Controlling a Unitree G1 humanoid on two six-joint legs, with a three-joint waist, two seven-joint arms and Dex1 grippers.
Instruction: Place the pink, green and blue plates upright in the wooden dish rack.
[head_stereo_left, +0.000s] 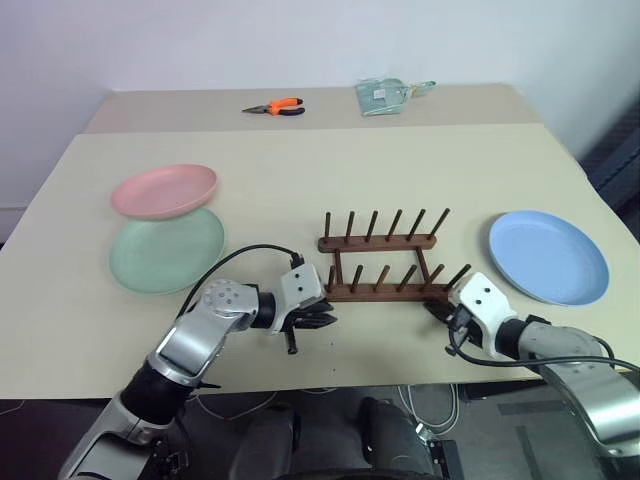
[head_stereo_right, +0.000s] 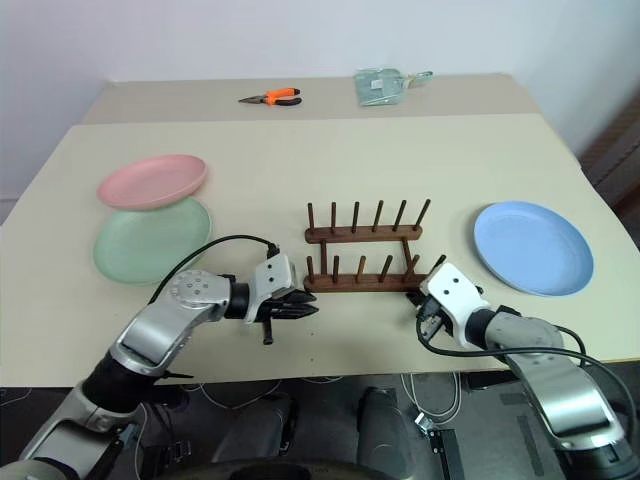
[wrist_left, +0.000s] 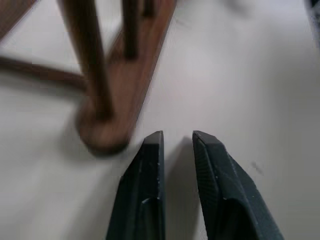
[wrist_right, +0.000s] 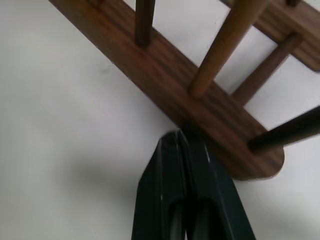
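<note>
On the table (head_stereo_left: 420, 160) we see the wooden dish rack (head_stereo_left: 385, 262) near the front edge. Our left gripper (wrist_left: 176, 142), parted narrowly on nothing, sits beside its left end; our right gripper (wrist_right: 179, 137), fingers pressed together, touches its right end.

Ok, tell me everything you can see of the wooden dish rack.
The wooden dish rack is small, dark brown, grained wood: two parallel base bars joined by thin crosspieces, each bar carrying a row of six slim pegs that lean a little. It stands empty on the beige table, between the stacked pink and green plates and the blue plate. The shut right gripper presses its tips against the near bar's front side, just short of its rounded end; the left gripper, slightly parted, sits just short of the bar's other end, not touching.
</note>
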